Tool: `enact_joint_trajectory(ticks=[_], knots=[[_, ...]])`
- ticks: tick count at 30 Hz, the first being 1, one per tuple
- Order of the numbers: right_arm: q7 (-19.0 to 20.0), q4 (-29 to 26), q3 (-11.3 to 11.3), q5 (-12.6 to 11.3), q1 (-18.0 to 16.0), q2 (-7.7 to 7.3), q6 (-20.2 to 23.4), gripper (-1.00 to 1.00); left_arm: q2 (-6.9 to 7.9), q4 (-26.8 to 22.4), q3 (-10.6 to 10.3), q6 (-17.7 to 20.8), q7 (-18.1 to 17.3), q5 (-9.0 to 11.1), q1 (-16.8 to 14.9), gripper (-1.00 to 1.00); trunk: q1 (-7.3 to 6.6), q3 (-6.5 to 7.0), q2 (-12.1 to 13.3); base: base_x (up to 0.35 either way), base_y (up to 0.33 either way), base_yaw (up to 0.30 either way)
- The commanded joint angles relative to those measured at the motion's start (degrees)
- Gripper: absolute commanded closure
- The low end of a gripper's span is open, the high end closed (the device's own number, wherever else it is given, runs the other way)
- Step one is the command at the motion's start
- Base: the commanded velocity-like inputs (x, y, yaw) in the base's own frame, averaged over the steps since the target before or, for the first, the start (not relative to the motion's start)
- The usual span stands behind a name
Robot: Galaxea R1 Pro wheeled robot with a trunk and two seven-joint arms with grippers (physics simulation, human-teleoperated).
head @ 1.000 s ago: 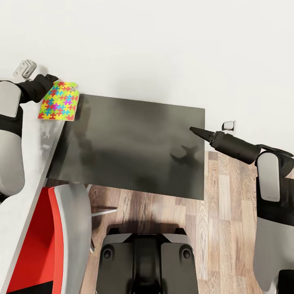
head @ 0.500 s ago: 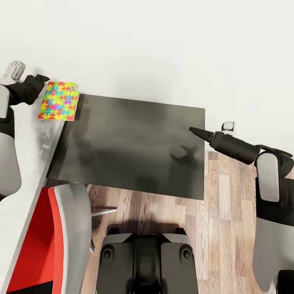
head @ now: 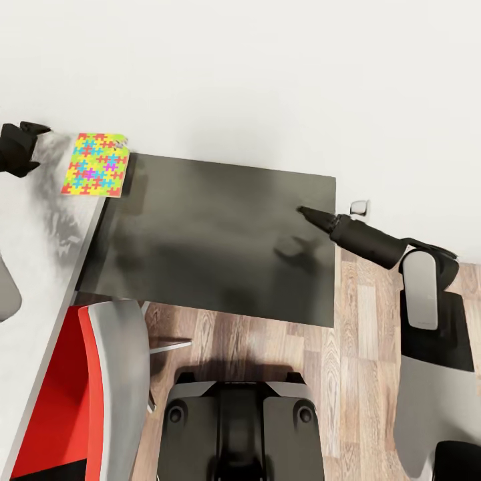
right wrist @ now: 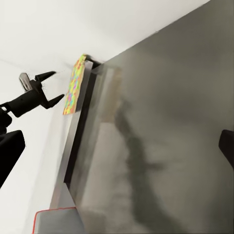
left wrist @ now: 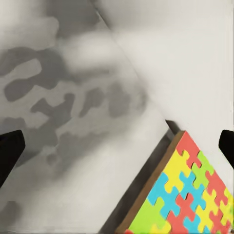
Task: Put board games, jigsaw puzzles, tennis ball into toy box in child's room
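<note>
Left gripper (head: 30, 137) hovers over the pale grey table (head: 40, 267) with its fingers spread wide and nothing between them; in the right wrist view the same gripper (right wrist: 54, 87) shows its two dark fingers splayed apart like a fork. It sits near the jigsaw puzzle (head: 96, 165) but apart from it, on the side away from the dark cabinet. The puzzle, a thin square of yellow, pink, green, blue and orange interlocking pieces, lies flat at the table's far corner, by the white wall, with its edge reaching the table's rim next to the cabinet. In the left wrist view one corner of the puzzle (left wrist: 187, 192) shows, with a thin brown edge, on the mottled grey tabletop.

Right gripper (head: 308, 214) reaches out over the dark-topped cabinet (head: 214, 234), above its far right corner, well apart from the puzzle. Its fingers look drawn to a narrow point in the head view, yet the right wrist view shows dark fingertips at both side edges, so I cannot tell how far it is spread. Nothing is in its grasp.

A red and grey chair (head: 100, 394) stands beside the table, on the wooden floor (head: 361, 321).
</note>
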Motion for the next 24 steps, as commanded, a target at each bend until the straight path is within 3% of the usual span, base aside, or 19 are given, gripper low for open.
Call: enact_joint_trajectory(ticks=[1,5,6,9,11,12,15,24], knots=[[-0.4,0.1,-0.1,0.4,-0.1,0.79,0.3,-1.0,0.18,-0.1,0.8,0.6,0.5,2.3,-0.1,-1.0,0.03,-0.06,-0.1,0.0,0.0,0.0],[-3.4,0.5,-0.1,0.3,-0.2,2.62,0.3,-1.0,2.04,1.6,2.0,1.7,0.6,7.3,-0.6,-1.0,0.03,-0.06,-0.1,0.0,0.0,0.0],[-5.1,0.7,-0.1,0.3,-0.6,3.41,0.3,-1.0,3.09,4.6,1.3,2.4,0.2,10.0,-1.8,-1.0,0.03,-0.06,-0.1,0.0,0.0,0.0],[-5.6,0.8,-0.1,0.3,-0.7,3.63,0.3,-1.0,2.99,5.4,1.1,3.1,0.0,11.5,-2.1,-1.0,0.03,-0.06,-0.1,0.0,0.0,0.0],[-5.9,0.9,-0.1,0.3,-0.9,3.94,0.3,-1.0,2.21,5.7,1.0,4.0,-0.1,13.5,-2.1,-1.0,0.03,-0.06,-0.1,0.0,0.0,0.0],[-6.1,1.4,-0.2,0.2,-1.1,4.32,0.3,-1.0,1.08,5.7,1.0,4.7,-0.1,15.4,-2.2,-1.0,0.03,-0.06,-0.1,0.0,0.0,0.0],[-7.1,3.7,-0.3,0.2,-2.4,5.46,0.3,-1.0,-1.12,5.1,1.2,5.6,0.1,17.7,-2.3,-1.0,0.03,-0.05,-0.1,0.0,0.0,0.052],[-7.7,6.6,-0.3,0.2,-3.4,6.17,0.3,-1.0,-2.84,4.8,0.7,6.0,0.4,18.6,-3.5,-1.0,0.03,0.17,-0.1,0.0,0.0,0.199]])
